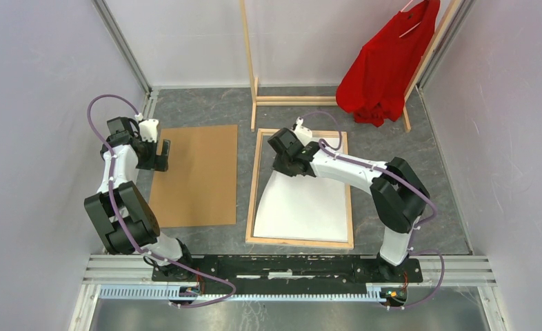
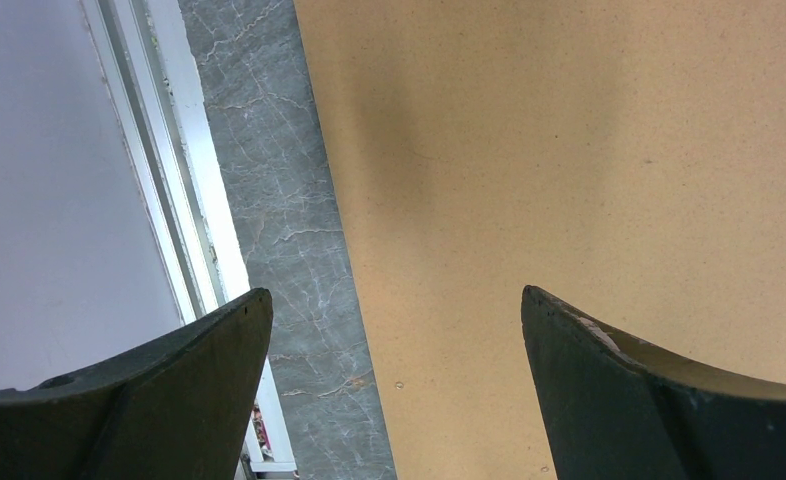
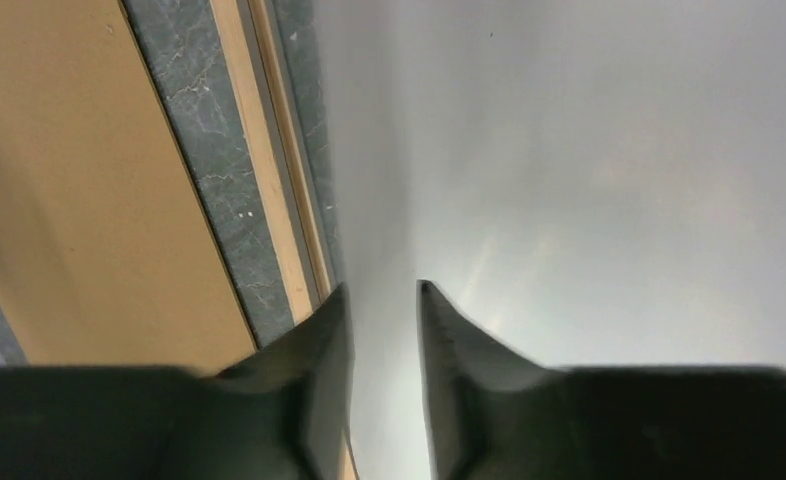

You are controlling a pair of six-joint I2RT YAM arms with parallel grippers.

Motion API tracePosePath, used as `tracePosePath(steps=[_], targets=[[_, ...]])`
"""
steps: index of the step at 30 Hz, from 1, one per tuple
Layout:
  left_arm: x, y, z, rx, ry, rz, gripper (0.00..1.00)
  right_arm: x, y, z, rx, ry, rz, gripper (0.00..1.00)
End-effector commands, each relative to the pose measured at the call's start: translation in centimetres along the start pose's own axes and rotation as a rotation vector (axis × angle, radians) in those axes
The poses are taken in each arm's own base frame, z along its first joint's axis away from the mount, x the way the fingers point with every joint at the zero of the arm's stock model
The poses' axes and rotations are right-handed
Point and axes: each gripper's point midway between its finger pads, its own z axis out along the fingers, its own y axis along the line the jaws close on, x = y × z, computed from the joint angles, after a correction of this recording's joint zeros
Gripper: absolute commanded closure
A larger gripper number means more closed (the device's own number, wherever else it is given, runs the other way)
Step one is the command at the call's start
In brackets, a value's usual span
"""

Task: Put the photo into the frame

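One step remains, I judge: seating the photo fully in the frame (image 1: 300,242). It is the white sheet in the frame; a brown board lies on the desk (image 1: 199,110), just left of the frame. Farther back, left claw (image 1: 163,153) gapes wide over the board's outer edge; right claw (image 3: 381,292), barely parted, seemingly empty, hovers over the white sheet (image 1: 303,207).

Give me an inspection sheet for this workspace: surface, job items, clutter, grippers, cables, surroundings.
Surface: grey marbled table.
Job's things: photo, a white sheet, lies in the frame, its left edge not yet settled; the frame lies flat with a brown board to its left.
Clutter: clothes rack with a red shirt at the back.
Grippers: left gripper wide open over the brown board's left edge; right gripper above the white sheet, fingers slightly parted, nothing seen between.
Cables: purple cable looped along each arm.
Surroundings: pale walls.
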Motion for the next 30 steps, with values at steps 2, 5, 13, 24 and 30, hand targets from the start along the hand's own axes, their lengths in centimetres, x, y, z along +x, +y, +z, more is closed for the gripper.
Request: tracePosePath(steps=[2, 5, 13, 24, 30], targets=[[-0.5, 0.0, -0.3, 0.006, -0.017, 0.056, 0.00, -0.2, 2.4, -0.3, -0.080, 0.024, -0.037, 0.40], [-0.3, 0.0, -0.3, 0.007, -0.015, 0.057, 0.00, -0.4, 2.7, -0.4, -0.087, 0.022, -0.042, 0.26], [-0.2, 0.0, -0.2, 0.007, -0.010, 0.059, 0.00, -1.0, 3.3, -0.6, -0.113, 0.010, -0.070, 0.14], [-0.4, 1.5, -0.4, -0.048, 0.015, 0.064, 0.00, -1.4, 6.2, -1.5, -0.268, -0.010, -0.124, 0.11], [-0.2, 6.0, -0.6, -0.178, 0.044, 0.032, 0.00, 1.3, 12.6, -1.5, -0.440, 0.018, -0.219, 0.10]])
